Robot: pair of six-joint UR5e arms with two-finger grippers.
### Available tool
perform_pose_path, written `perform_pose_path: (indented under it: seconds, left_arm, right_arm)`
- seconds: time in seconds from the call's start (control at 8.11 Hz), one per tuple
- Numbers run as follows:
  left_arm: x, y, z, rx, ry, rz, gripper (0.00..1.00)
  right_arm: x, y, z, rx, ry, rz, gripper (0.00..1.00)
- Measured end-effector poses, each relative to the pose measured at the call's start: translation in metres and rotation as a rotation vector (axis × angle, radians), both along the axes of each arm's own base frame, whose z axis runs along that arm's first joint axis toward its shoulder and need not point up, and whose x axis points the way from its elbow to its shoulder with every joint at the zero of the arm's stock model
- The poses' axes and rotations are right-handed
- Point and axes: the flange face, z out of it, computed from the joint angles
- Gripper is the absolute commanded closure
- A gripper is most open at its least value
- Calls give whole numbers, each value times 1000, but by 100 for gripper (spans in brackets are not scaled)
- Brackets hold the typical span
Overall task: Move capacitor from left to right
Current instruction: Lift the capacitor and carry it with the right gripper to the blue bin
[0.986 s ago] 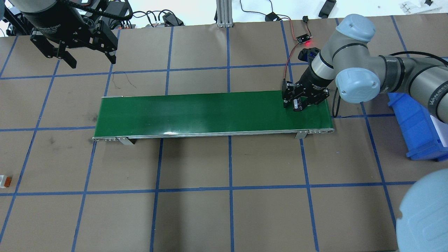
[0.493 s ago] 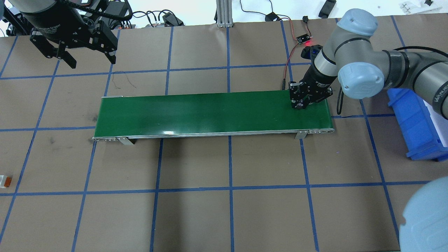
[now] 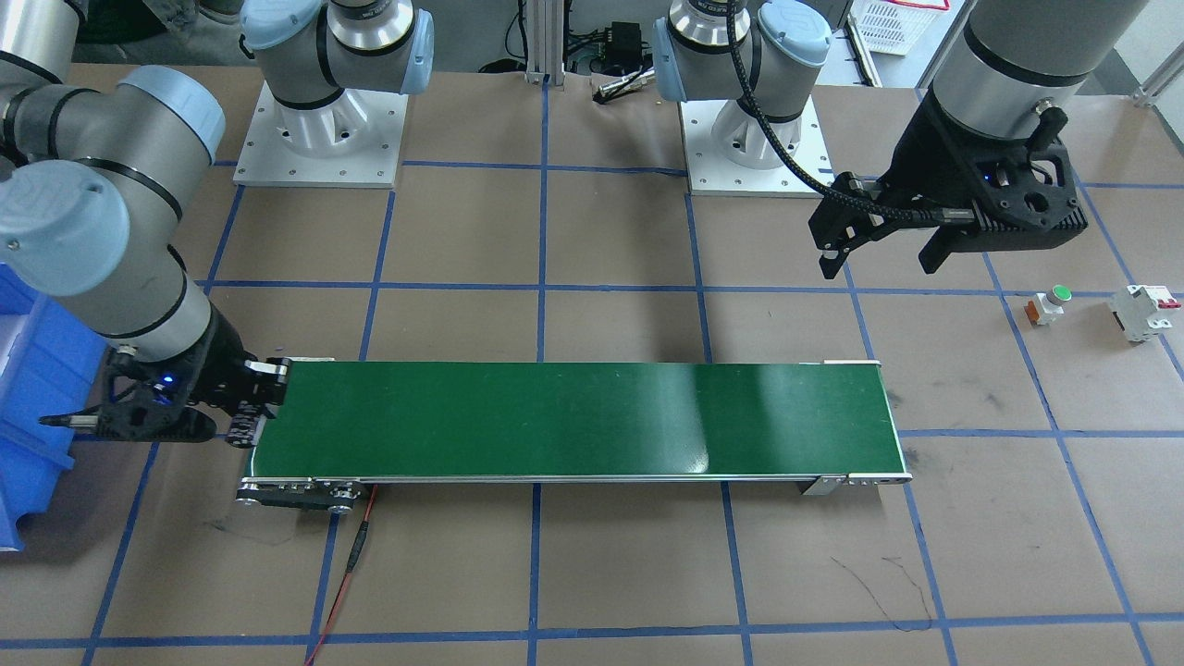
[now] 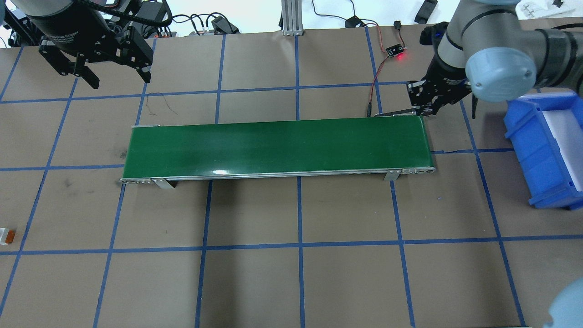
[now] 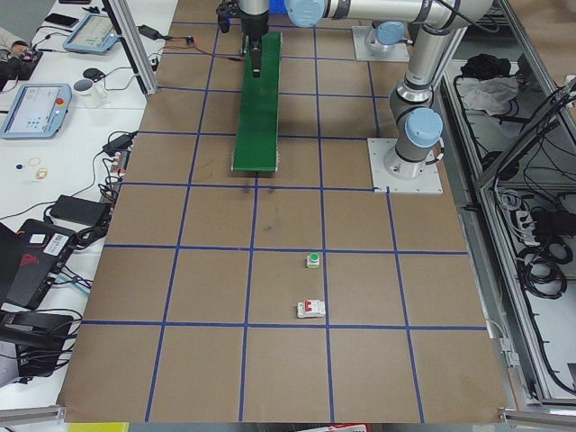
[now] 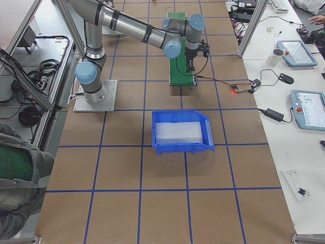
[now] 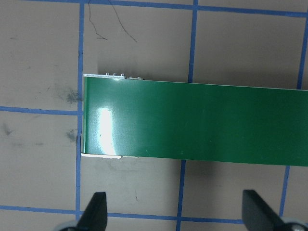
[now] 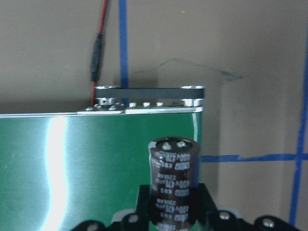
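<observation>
Brown table (image 4: 255, 287) crossed by blue tape lines (image 4: 300, 246).

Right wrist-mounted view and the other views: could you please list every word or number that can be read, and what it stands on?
"Gripper": the end of a white line of print on the black left hand; the words before it are too small to read.
Print on the dark brown cylindrical capacitor: white rows, too blurred to read.
Nothing else is legible.
</observation>
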Motion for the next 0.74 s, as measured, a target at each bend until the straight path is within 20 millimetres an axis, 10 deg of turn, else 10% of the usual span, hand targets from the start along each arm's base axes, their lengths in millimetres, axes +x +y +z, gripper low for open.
perform_pose_path:
  seconds: [0.74]
  left_arm:
    - [0, 0, 0, 0, 1, 1, 0]
  right_arm:
    - [-220, 45, 59, 68, 170, 100, 100]
